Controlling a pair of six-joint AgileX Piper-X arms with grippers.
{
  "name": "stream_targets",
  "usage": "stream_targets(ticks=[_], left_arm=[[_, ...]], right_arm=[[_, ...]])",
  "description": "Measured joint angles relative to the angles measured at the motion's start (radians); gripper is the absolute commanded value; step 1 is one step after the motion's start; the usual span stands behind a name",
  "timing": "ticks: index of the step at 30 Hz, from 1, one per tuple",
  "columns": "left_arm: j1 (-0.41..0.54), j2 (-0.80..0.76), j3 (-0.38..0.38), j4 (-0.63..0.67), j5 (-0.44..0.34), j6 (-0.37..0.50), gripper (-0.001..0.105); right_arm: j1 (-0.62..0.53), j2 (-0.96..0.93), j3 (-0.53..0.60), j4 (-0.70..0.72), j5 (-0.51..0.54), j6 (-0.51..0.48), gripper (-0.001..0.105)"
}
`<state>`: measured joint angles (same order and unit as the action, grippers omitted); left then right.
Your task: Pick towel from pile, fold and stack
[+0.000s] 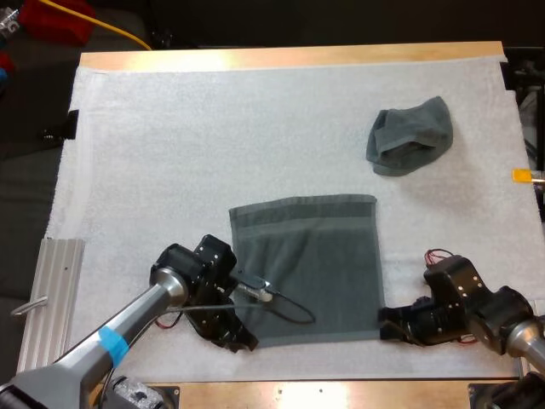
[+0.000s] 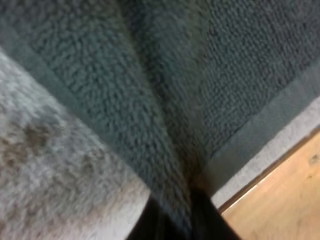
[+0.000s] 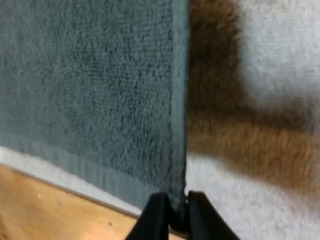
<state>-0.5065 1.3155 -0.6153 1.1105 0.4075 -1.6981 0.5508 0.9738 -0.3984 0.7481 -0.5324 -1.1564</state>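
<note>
At the near left corner of the flat towel, my left gripper pinches a raised ridge of cloth between its fingers. My right gripper clamps the near right corner, fingers pressed on the hem from both sides. This towel lies spread on the white mat, close to the wooden table's near edge. A crumpled towel sits well apart, toward the far right.
</note>
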Motion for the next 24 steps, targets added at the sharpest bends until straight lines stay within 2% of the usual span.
stream_targets(ticks=[3, 7, 14, 19, 20, 21, 22, 24], left_arm=[[-0.031, -0.019, 0.0, 0.02, -0.002, -0.015, 0.004], [-0.091, -0.074, 0.0, 0.038, -0.003, -0.049, 0.004], [-0.093, -0.076, 0.0, 0.034, 0.048, -0.055, 0.004], [-0.081, -0.076, 0.0, 0.002, 0.111, -0.072, 0.004], [-0.032, -0.076, 0.0, -0.025, 0.14, -0.078, 0.004], [-0.004, -0.076, 0.0, -0.035, 0.156, -0.078, 0.004], [0.063, -0.076, 0.0, -0.055, 0.199, -0.078, 0.004], [0.121, -0.072, -0.01, -0.066, 0.238, -0.081, 0.004]], right_arm=[[0.0, -0.057, -0.004, 0.05, -0.01, -0.02, 0.0], [0.0, -0.134, -0.004, 0.107, -0.051, -0.026, 0.001], [0.0, -0.137, -0.004, 0.103, -0.085, -0.016, 0.001], [0.0, -0.137, -0.004, -0.018, -0.104, 0.092, 0.001], [0.0, -0.137, -0.004, -0.123, -0.107, 0.184, 0.001], [0.0, -0.137, -0.004, -0.154, -0.107, 0.212, 0.001], [0.0, -0.128, -0.004, -0.215, -0.107, 0.259, 0.001], [0.0, -0.104, -0.004, -0.274, -0.107, 0.293, 0.001]])
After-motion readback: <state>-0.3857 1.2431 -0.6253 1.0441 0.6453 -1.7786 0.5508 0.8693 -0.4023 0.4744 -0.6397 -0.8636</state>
